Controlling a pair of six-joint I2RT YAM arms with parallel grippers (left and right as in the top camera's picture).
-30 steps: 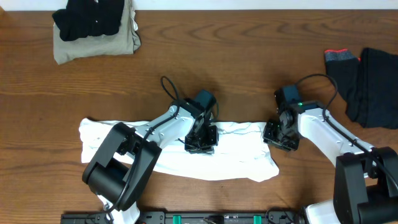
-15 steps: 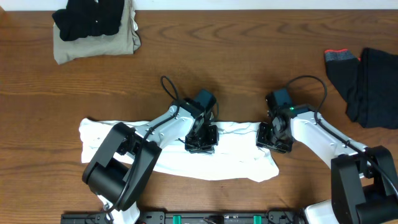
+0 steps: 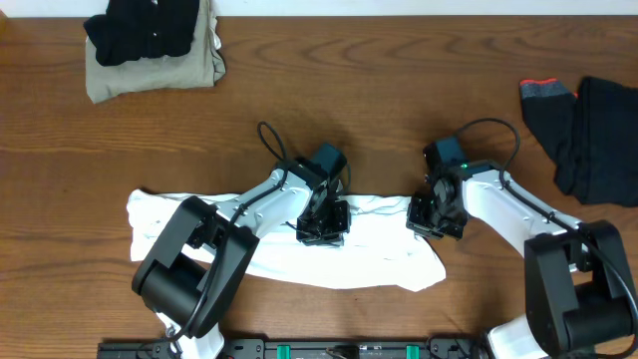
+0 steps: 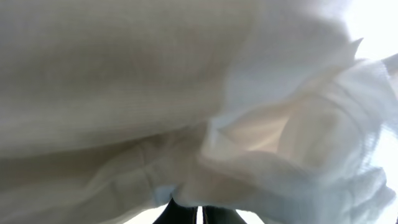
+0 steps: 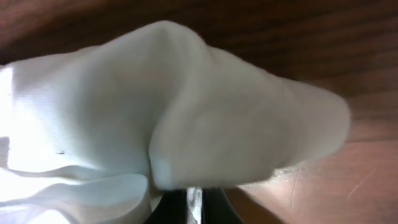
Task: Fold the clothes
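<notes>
My left gripper (image 3: 321, 231) is closed on the white shirt (image 3: 349, 254) near the middle of its far edge. My right gripper (image 3: 434, 221) is closed on the same edge, at the shirt's right end. The left wrist view is filled with white cloth that runs straight into the shut jaws at the bottom of the frame. The right wrist view shows a rounded fold of the shirt pinched between the jaws, with the brown bench (image 5: 348, 186) behind it. So I hold the shirt in two places along one edge.

The shirt lies as a long, wrinkled band across the near part of the bench, between my two arms. Its left end reaches well past my left gripper. It looks folded lengthwise at least once, though I cannot tell how many layers there are. I judge it part-way done: narrowed, but not yet brought down to a compact packet.

In the far left corner a black garment (image 3: 150, 35) sits folded on top of a khaki garment (image 3: 150, 82), and that pile looks finished. At the right edge, black clothes (image 3: 603, 140) and a dark piece with a red edge (image 3: 546, 95) lie loose and unfolded, well apart from the shirt. By my reckoning two pieces are done, one is in hand, and the right-hand heap is left to fold
</notes>
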